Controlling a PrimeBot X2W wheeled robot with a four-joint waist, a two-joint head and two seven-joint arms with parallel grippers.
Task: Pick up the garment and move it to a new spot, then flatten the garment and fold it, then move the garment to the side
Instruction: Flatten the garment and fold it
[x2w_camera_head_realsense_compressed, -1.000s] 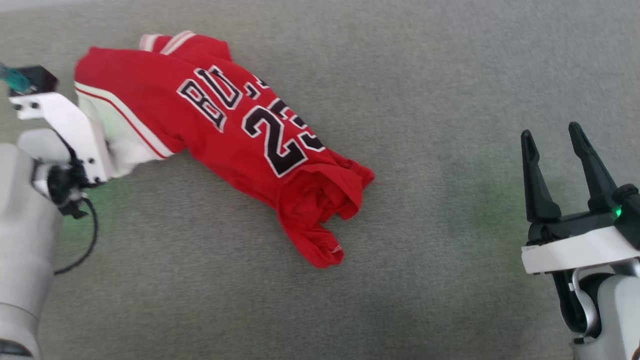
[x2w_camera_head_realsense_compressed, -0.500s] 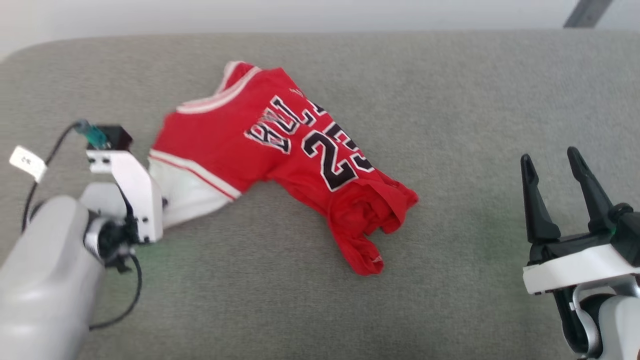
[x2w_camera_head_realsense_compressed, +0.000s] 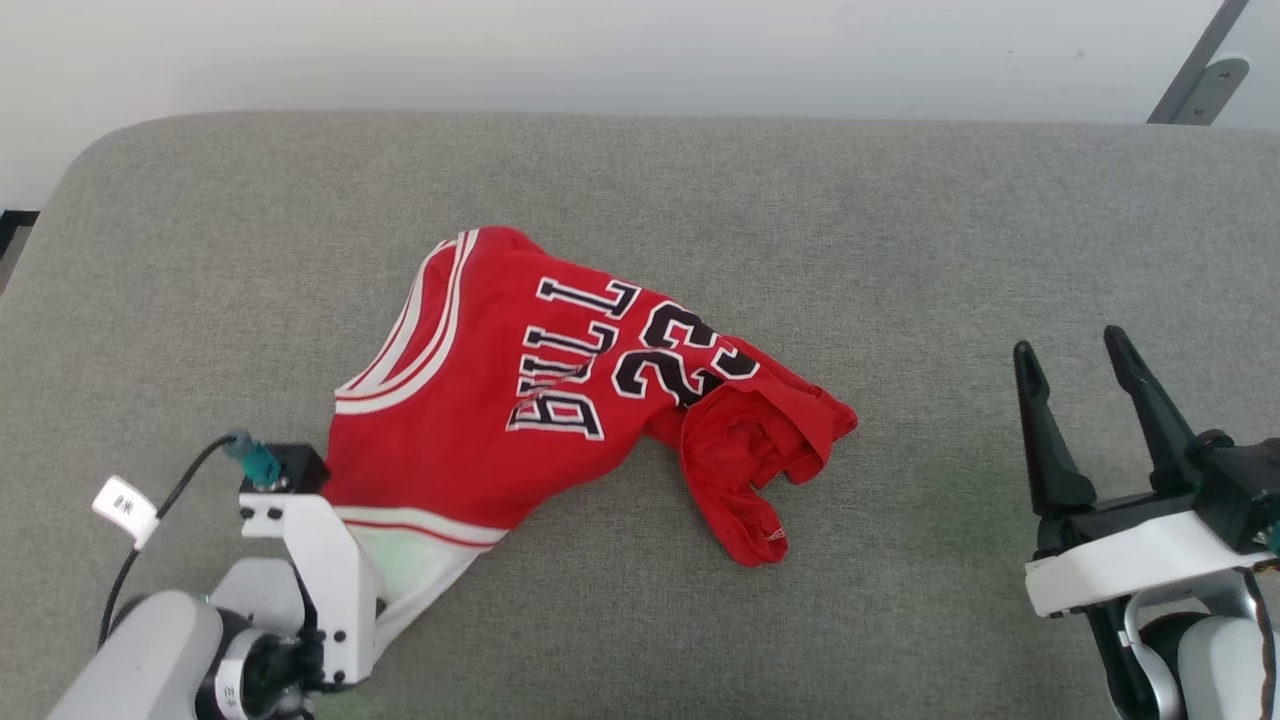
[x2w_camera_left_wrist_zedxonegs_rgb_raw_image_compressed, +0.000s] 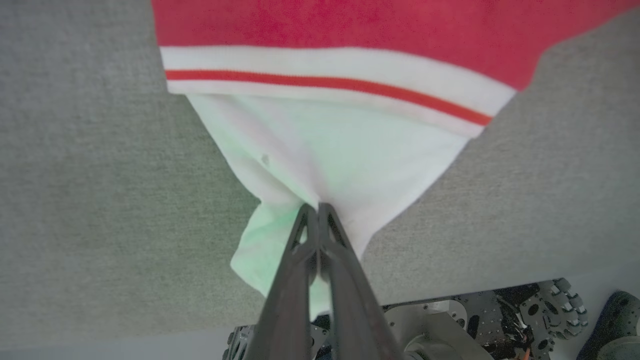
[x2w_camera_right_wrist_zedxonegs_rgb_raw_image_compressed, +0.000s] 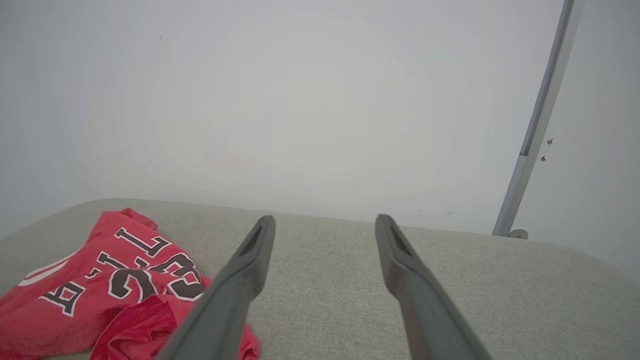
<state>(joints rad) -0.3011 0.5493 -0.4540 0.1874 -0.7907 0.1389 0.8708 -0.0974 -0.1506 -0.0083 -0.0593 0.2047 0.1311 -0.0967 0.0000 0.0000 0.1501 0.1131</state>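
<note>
The red jersey (x2w_camera_head_realsense_compressed: 520, 400) lies on a grey upholstered surface (x2w_camera_head_realsense_compressed: 900, 250), left of the middle of the head view. Its body runs from the striped neck trim (x2w_camera_head_realsense_compressed: 420, 330) at about 10 o'clock to the crumpled, folded-over hem (x2w_camera_head_realsense_compressed: 760, 450) at about 4 o'clock. The black lettering and the number 23 face up, and their tops point toward the neck. One white sleeve (x2w_camera_head_realsense_compressed: 410, 565) is drawn out toward 7 o'clock. There the left gripper (x2w_camera_left_wrist_zedxonegs_rgb_raw_image_compressed: 314, 206) has its two dark fingers pressed together on the sleeve's bunched white cloth, near the surface's front edge.

The right gripper (x2w_camera_head_realsense_compressed: 1068, 342) hovers at about 4 o'clock in the head view, well apart from the jersey, with its fingers spread and nothing between them. In its own wrist view the jersey (x2w_camera_right_wrist_zedxonegs_rgb_raw_image_compressed: 100, 280) sits at 8 o'clock, with a pale wall behind it.
</note>
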